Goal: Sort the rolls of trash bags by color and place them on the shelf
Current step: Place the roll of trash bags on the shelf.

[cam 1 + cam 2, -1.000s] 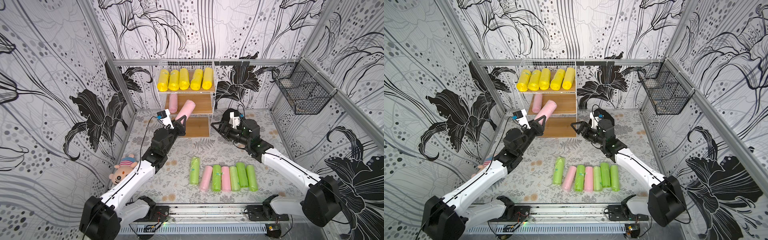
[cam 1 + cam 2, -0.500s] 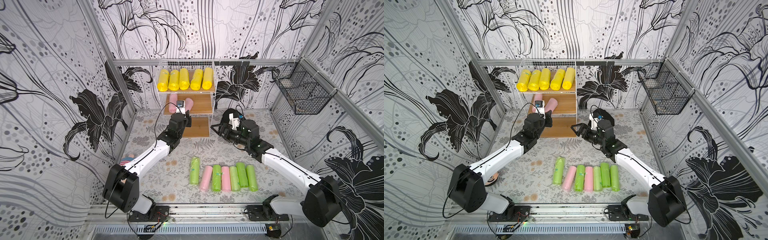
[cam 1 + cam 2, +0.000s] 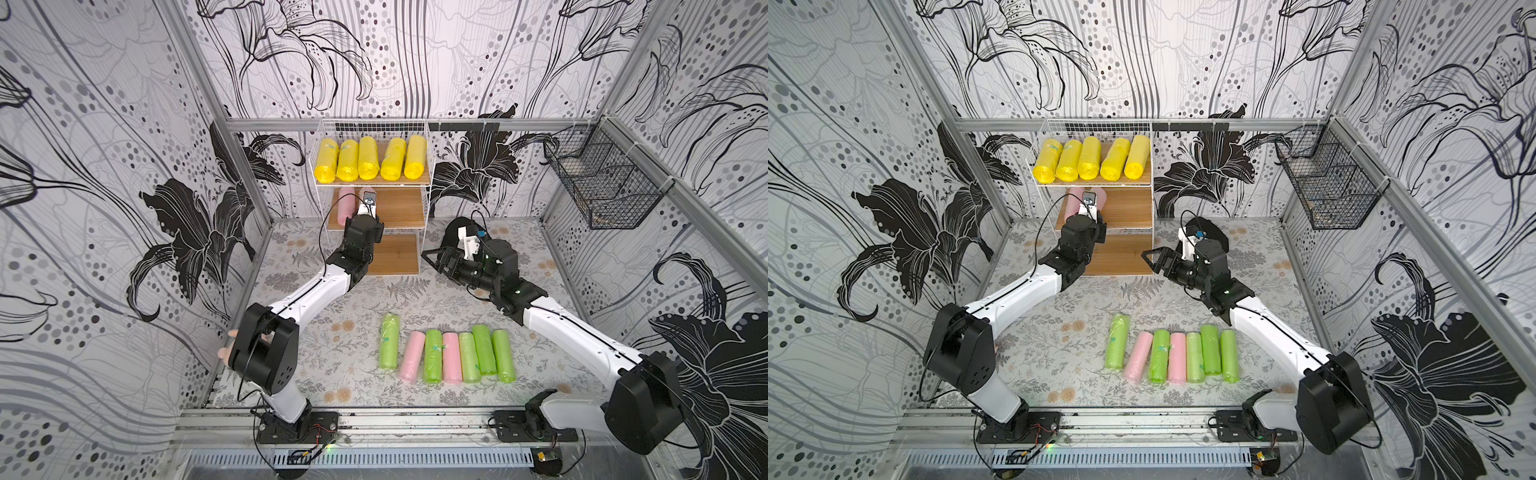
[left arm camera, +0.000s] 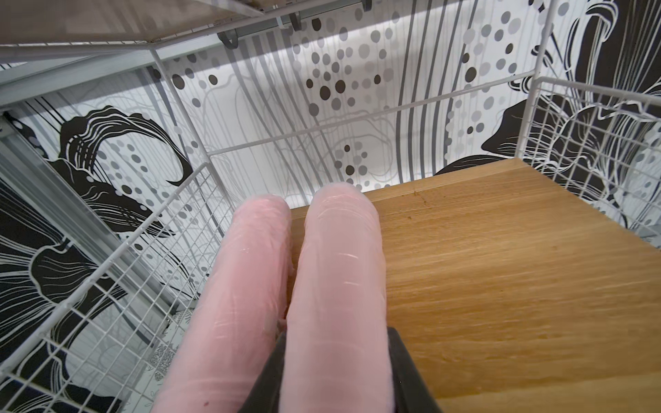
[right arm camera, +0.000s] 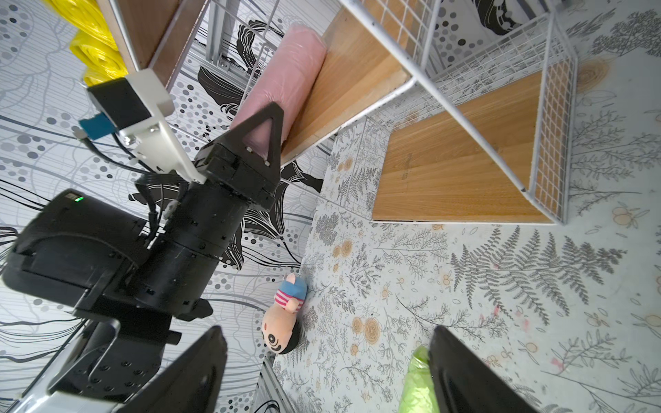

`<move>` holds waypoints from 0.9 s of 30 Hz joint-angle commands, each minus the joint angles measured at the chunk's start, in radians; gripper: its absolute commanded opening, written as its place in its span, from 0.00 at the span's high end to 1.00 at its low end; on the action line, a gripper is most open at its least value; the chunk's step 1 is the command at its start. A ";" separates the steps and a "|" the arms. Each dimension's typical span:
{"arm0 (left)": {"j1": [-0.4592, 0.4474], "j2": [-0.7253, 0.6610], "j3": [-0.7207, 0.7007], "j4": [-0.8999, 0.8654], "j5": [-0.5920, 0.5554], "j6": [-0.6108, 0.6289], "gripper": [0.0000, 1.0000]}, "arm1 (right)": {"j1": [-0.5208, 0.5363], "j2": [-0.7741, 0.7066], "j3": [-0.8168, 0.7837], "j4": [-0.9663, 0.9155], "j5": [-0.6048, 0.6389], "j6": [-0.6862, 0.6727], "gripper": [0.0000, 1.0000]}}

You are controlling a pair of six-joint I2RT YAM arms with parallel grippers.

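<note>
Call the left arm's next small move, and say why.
Probably open the left gripper and let go. Its held pink roll lies along the middle board, close beside the other pink roll, one tier below the yellow rolls. Whether it rests fully on the wood isn't clear, so a slight dip first may help.

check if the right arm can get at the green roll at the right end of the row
Probably yes: the right gripper is open and empty, and that green roll lies uncovered near its arm.

No legible text, label or number anywhere.
</note>
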 commanded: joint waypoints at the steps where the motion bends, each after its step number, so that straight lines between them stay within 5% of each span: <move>1: 0.026 0.020 0.028 0.025 -0.036 0.044 0.82 | 0.000 -0.026 -0.014 -0.011 0.003 -0.016 0.09; 15: 0.066 0.081 0.088 -0.020 -0.004 0.054 0.61 | -0.001 -0.018 -0.013 -0.008 -0.002 -0.010 0.09; 27: 0.052 0.001 0.039 -0.052 0.039 -0.013 0.40 | 0.000 -0.014 -0.005 -0.041 0.006 -0.025 0.09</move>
